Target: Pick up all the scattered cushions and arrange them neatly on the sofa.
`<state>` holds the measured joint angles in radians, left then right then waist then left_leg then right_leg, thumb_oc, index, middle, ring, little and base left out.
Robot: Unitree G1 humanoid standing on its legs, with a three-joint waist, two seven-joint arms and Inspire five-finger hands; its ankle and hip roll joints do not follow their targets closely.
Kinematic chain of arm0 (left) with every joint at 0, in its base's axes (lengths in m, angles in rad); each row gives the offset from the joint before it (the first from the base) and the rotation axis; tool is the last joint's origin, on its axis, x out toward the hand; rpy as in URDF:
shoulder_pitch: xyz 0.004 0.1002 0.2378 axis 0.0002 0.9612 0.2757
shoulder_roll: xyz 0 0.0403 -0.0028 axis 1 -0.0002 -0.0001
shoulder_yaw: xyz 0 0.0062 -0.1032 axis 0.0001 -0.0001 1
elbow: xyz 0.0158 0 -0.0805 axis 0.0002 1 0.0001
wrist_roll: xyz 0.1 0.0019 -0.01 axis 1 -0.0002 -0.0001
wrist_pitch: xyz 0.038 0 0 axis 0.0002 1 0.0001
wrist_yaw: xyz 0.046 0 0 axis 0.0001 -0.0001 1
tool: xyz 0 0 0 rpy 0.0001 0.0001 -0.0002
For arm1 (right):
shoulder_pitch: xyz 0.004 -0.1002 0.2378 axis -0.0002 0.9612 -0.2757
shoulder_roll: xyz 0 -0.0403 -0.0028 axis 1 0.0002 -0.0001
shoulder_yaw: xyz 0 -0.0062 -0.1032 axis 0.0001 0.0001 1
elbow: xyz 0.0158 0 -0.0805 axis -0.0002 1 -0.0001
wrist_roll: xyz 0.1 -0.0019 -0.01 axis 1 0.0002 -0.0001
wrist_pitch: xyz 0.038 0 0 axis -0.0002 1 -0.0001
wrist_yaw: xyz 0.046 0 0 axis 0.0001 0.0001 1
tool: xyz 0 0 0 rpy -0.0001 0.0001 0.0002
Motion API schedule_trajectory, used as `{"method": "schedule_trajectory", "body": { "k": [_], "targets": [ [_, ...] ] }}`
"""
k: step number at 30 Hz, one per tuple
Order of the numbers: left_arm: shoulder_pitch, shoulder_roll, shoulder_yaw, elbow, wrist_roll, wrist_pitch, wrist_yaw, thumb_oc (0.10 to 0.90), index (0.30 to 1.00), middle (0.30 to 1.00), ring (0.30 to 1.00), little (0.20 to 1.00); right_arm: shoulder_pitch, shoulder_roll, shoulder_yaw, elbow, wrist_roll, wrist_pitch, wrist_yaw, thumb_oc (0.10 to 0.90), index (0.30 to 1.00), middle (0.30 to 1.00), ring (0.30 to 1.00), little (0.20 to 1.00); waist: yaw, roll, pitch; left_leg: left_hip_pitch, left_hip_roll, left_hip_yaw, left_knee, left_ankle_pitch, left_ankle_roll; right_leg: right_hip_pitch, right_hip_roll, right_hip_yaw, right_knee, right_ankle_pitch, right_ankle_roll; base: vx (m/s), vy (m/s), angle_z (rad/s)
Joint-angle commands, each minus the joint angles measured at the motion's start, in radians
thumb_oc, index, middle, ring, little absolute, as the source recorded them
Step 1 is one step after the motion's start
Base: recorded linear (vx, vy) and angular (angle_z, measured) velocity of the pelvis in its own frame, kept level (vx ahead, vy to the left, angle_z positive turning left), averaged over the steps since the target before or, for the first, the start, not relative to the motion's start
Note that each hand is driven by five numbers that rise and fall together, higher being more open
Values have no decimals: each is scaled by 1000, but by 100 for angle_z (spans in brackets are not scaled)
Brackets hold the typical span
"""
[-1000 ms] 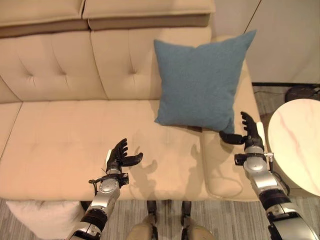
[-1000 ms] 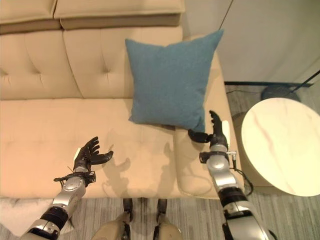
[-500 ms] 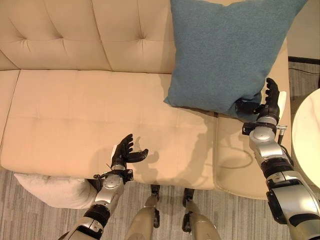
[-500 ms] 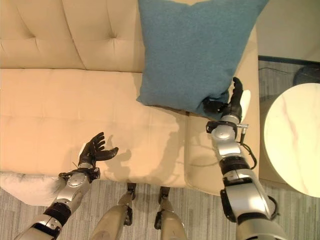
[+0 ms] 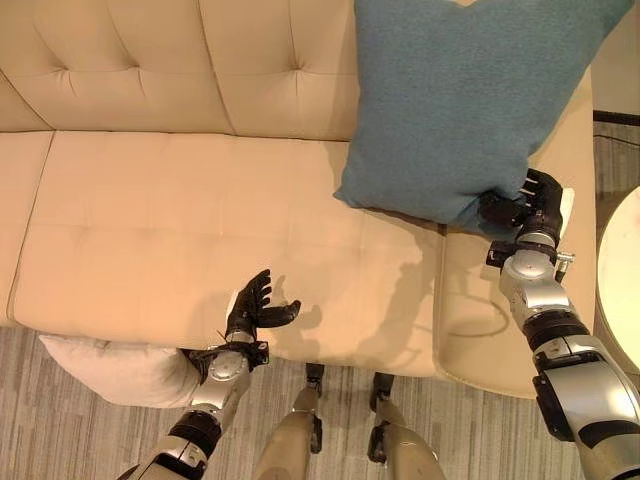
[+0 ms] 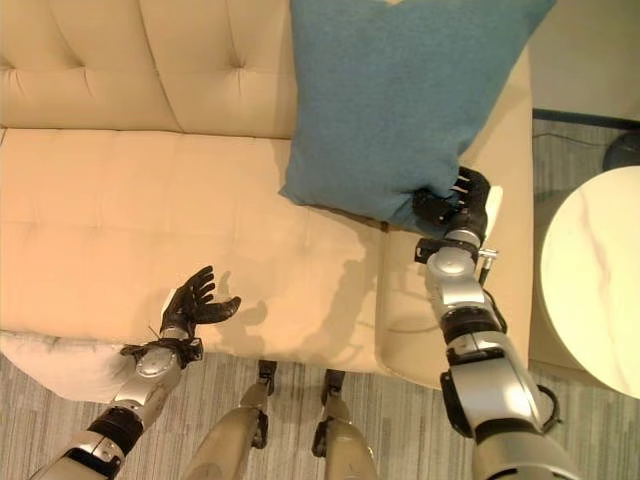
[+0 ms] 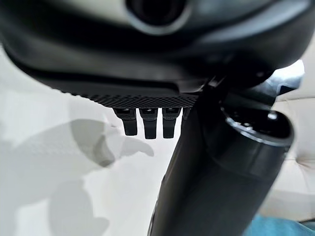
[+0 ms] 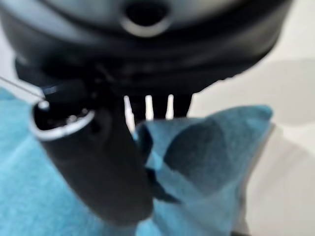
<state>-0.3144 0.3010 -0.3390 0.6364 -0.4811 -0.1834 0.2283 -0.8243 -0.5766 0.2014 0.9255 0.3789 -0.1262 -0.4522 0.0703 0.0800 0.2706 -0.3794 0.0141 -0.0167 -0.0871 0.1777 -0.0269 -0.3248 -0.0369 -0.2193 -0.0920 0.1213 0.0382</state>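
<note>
We stood before a cream tufted sofa [image 5: 200, 200] on a grey striped floor [image 5: 60, 440], with a round marble-topped table [image 6: 600, 280] at the right edge.

The blue cushion [image 5: 460, 100] was already on the sofa, leaning against the backrest at the right end, its lower corner on the seat. Our right hand [image 5: 528, 205] was at that near right corner; in the right wrist view the thumb and fingers [image 8: 147, 110] were closed on a fold of the blue fabric, so the corner was pinched. We judged this cushion not yet placed, and still to be moved.

Our left hand [image 5: 252, 308] hovered over the near edge of the seat, well apart from the cushion, its fingers spread and holding nothing.

A white cushion [image 5: 110, 368] lay on the floor at the near left, against the front of the sofa and just beside our left arm. We judged it also left to do: it had yet to be lifted and set on the seat. Whether other cushions lay elsewhere we could not tell.

We could read no brand, label or writing on anything.
</note>
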Motion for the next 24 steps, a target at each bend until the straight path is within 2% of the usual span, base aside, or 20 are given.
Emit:
{"method": "schedule_trajectory", "body": {
  "k": [1,12,17,20,21,24],
  "targets": [
    [-42,18,8,-46,0,-95,-3,800,900,900,900,900,-35,-35,75,-173,-13,-123,49,400,300,300,300,300,7,-56,-73,47,-35,-19,0,-110,-33,-4,-41,14,5,-63,73,0,0,0],
    [-126,32,32,-40,22,-79,14,800,900,900,900,900,84,-71,48,-516,-46,-149,100,400,300,300,300,300,-40,-67,-53,52,-24,8,0,-113,-34,-11,-43,31,9,-59,72,-20,-1,-1],
    [-205,94,84,-46,41,-87,50,800,900,900,900,900,218,-102,-22,-695,-72,-166,133,400,300,300,300,300,-82,-69,-52,32,-18,42,0,-116,-28,-49,-42,53,11,-41,78,-50,15,-14],
    [-214,125,116,-59,39,-94,59,800,900,900,900,900,273,-112,-58,-747,-76,-173,146,400,300,300,300,300,-94,-68,-55,29,-16,58,0,-120,-25,-61,-42,67,13,-36,79,9,15,-27],
    [-204,146,150,-78,32,-104,59,800,900,900,900,900,333,-123,-103,-775,-76,-182,163,400,300,300,300,300,-110,-64,-58,36,-14,73,0,-126,-23,-60,-42,79,15,-37,79,44,24,-20],
    [-196,153,175,-83,6,-109,56,800,900,900,900,900,376,-126,-137,-784,-61,-186,175,400,300,300,300,300,-123,-58,-63,44,-13,83,0,-131,-22,-59,-41,89,16,-39,78,37,12,-19]
  ]
}}
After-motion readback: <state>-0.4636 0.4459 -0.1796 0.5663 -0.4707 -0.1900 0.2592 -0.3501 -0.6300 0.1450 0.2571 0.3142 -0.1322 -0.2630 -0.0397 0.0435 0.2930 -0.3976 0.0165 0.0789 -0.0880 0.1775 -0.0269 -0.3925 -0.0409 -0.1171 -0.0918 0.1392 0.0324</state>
